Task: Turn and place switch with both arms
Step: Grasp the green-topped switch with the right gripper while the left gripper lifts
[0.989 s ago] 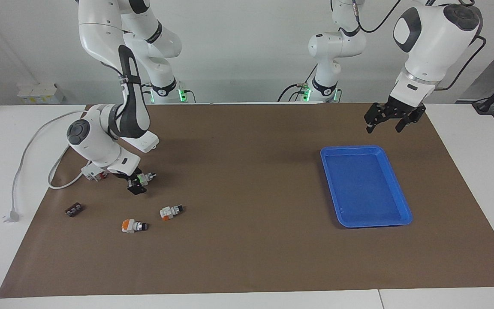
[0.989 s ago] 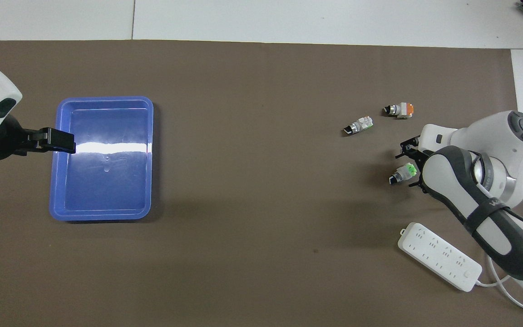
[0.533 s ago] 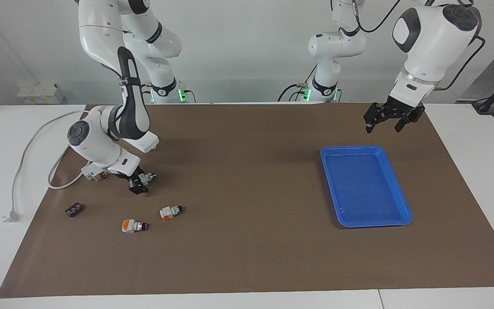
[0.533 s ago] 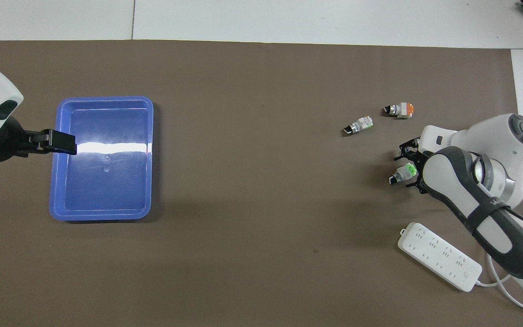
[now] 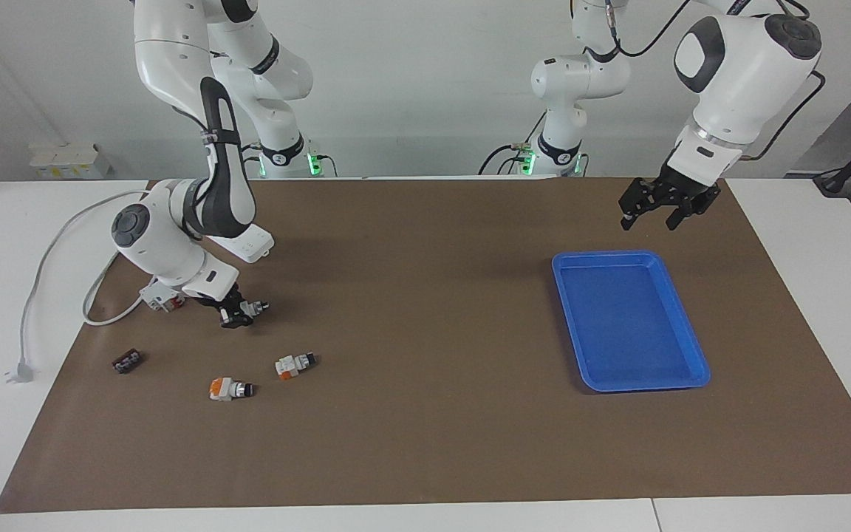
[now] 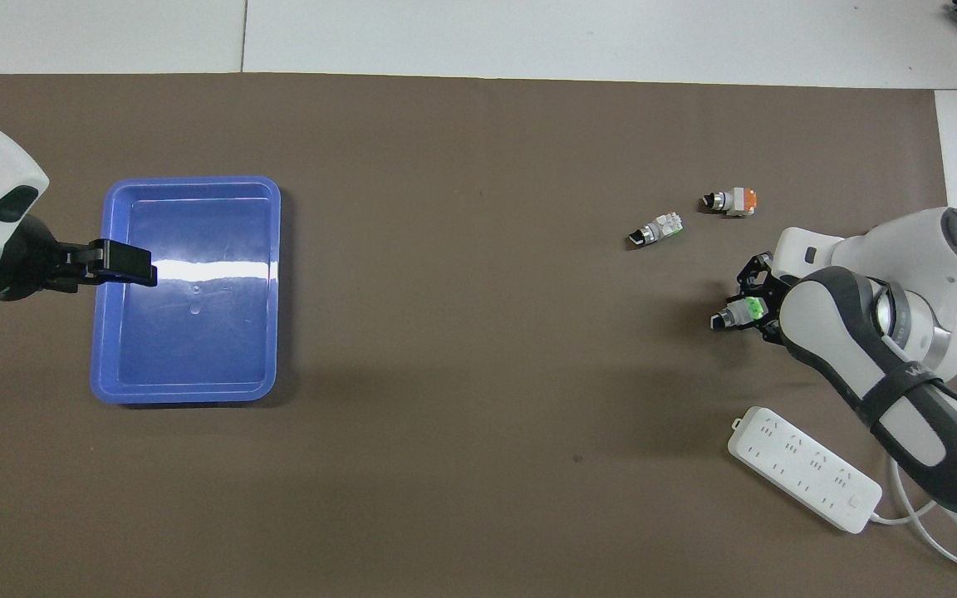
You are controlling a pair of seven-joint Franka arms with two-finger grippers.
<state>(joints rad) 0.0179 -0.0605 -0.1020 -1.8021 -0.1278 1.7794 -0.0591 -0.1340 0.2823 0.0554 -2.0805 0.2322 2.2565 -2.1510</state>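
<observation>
The switch [image 5: 253, 305] is a small white block with a bright green patch [image 6: 748, 311] and a black knob end. It sits at the right arm's end of the brown mat. My right gripper [image 5: 237, 313] [image 6: 743, 312] is low over the mat and shut on the switch, whose knob end sticks out past the fingers. My left gripper [image 5: 649, 216] [image 6: 131, 264] hangs open in the air over the blue tray's rim [image 5: 603, 256] at the left arm's end, holding nothing.
Two similar switches [image 5: 295, 364] [image 5: 230, 389] lie on the mat farther from the robots than the held one. A small dark block [image 5: 127, 361], a white-and-red block [image 5: 162, 295] and a white power strip [image 6: 802, 480] with its cable lie by the right arm.
The right gripper's fingers have closed onto the switch, which has shifted slightly with them. The left gripper has drifted a little over the tray's edge.
</observation>
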